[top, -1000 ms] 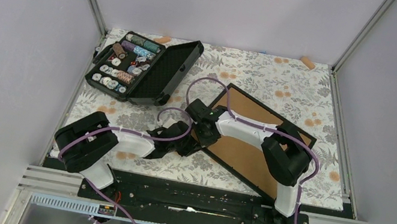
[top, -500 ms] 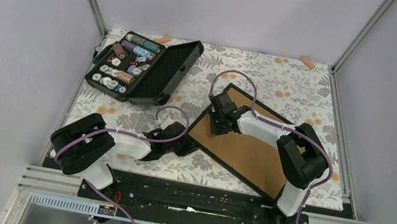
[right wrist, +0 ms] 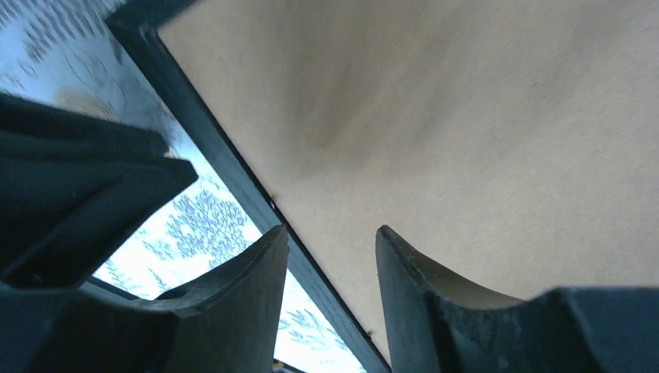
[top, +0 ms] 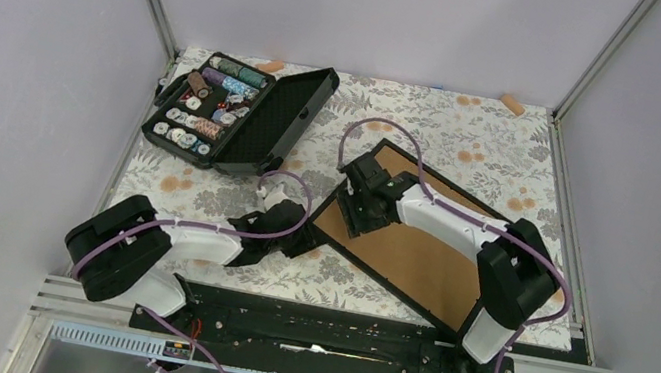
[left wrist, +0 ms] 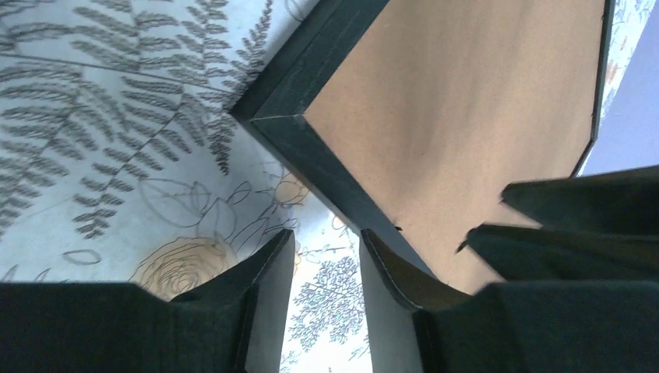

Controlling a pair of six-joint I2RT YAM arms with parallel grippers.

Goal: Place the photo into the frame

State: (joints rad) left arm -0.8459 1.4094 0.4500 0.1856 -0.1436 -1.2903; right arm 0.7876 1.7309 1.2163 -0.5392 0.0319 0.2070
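The frame (top: 409, 252) lies back-up. Both grippers are part-open and empty: left gripper (left wrist: 325, 256) beside its left corner, right gripper (right wrist: 332, 256) over its left edge.

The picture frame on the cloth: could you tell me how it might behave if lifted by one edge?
The picture frame looks thin and straight-edged, so it would probably lift as one stiff, fairly light panel. Lying flat on the floral tablecloth, it would likely slide or pivot when pushed, not tip.
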